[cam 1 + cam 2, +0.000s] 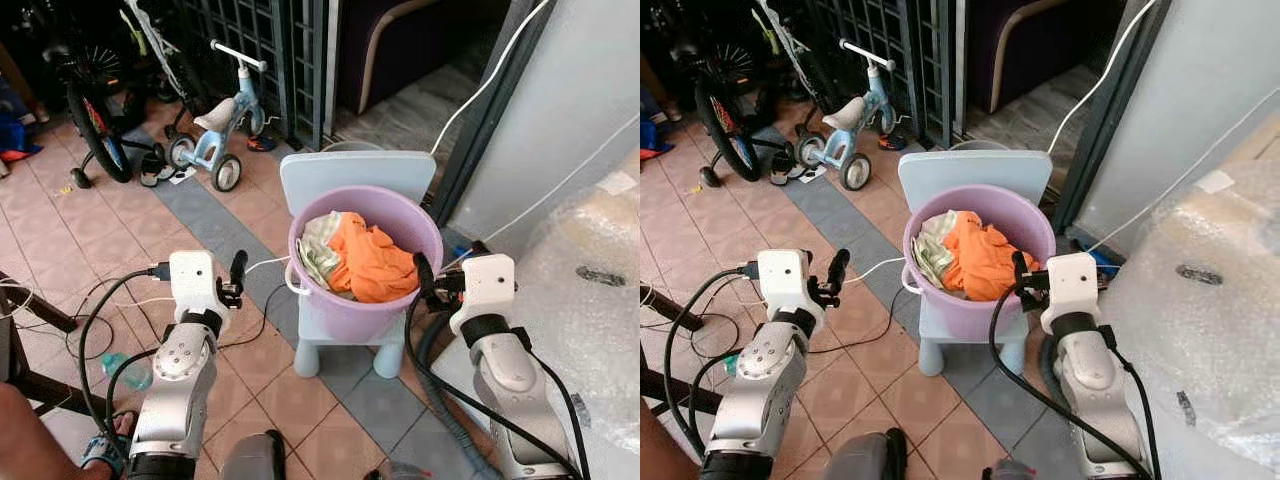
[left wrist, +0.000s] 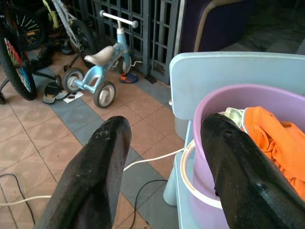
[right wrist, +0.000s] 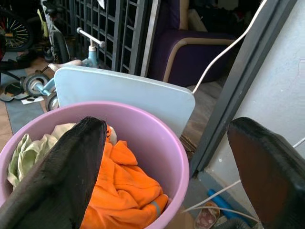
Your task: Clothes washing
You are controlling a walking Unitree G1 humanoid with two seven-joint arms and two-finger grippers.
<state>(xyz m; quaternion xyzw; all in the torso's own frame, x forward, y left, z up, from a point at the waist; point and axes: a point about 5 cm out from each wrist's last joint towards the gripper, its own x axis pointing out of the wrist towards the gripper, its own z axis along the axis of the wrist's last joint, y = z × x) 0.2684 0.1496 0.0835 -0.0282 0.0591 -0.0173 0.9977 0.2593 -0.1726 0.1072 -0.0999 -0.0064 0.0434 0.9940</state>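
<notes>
A round lilac plastic bucket (image 1: 365, 290) holding a crumpled orange garment (image 1: 372, 262) and a pale green-white cloth (image 1: 318, 252) stands on the seat of a small pale-blue plastic chair (image 1: 352, 180), at the scene's twelve o'clock. The right claw (image 1: 424, 277) lies nearer, at the rim's three o'clock, one finger (image 3: 62, 181) over the rim, the other outside; jaws wide apart, holding nothing. The left claw (image 1: 234, 279) sits off the nine o'clock side, near but apart, likewise spread and empty. The garment probably suits the right arm.
</notes>
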